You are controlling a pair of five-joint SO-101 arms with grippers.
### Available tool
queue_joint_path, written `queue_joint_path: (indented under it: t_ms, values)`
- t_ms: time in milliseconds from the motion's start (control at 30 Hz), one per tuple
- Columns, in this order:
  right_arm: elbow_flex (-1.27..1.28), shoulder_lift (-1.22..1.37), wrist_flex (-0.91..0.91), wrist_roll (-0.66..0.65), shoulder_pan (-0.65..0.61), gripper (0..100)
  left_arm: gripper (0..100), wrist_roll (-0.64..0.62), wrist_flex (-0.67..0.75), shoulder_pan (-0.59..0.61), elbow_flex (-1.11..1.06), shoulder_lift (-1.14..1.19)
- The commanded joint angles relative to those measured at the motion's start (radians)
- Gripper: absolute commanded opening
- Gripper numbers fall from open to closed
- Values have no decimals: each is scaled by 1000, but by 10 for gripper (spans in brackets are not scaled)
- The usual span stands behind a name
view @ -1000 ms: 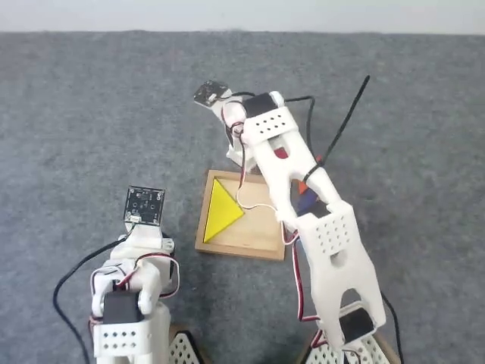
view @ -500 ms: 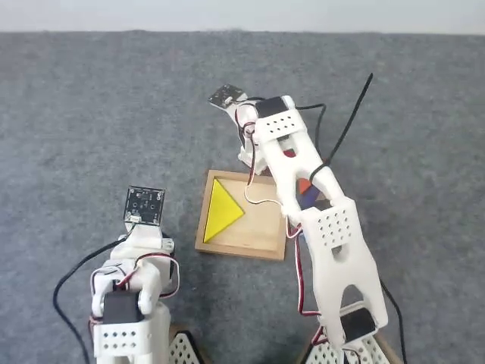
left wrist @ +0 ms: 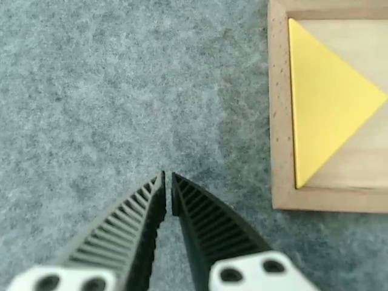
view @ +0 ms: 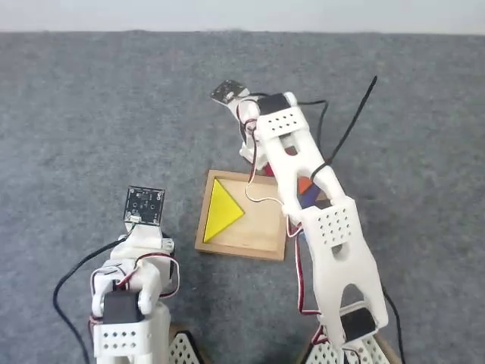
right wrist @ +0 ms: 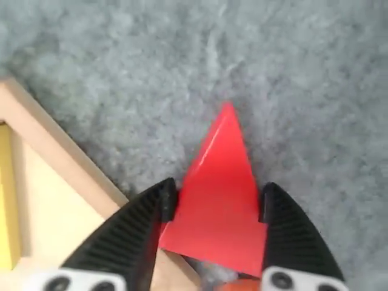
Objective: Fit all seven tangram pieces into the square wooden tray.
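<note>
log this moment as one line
left gripper: closed, over carpet | right gripper: grips red triangle by tray rim | in tray: yellow triangle

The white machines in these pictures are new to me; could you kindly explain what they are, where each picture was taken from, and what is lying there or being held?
They are two small white robot arms, side by side on a grey carpet. The high view comes from a fixed camera looking down on both the left arm and the right arm. The other two pictures come from cameras on the wrists, each looking along that arm's black ribbed fingers. On the carpet lies a square wooden tray with a yellow triangular piece inside it, against one wall. The left gripper is shut on nothing, above bare carpet. The right gripper has its fingers against two sides of a red triangular piece, next to the tray's rim.
</note>
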State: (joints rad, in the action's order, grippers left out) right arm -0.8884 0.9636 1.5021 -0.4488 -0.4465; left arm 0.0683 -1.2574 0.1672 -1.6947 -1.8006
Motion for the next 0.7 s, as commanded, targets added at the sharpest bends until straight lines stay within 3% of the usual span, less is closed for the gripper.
queue_joint_path:
  t_ms: [0,133,467,667]
  values:
    - [-129,-51,82,-14,12,186,21,2,-3,-5,10,-15]
    - [-149,-48,157,-103,12,258,21,2,-3,-5,10,-15]
    - [-135,-24,154,-80,62,286,21,2,-3,-5,10,-15]
    - [-221,33,21,6,131,285,21,2,-3,-5,10,-15]
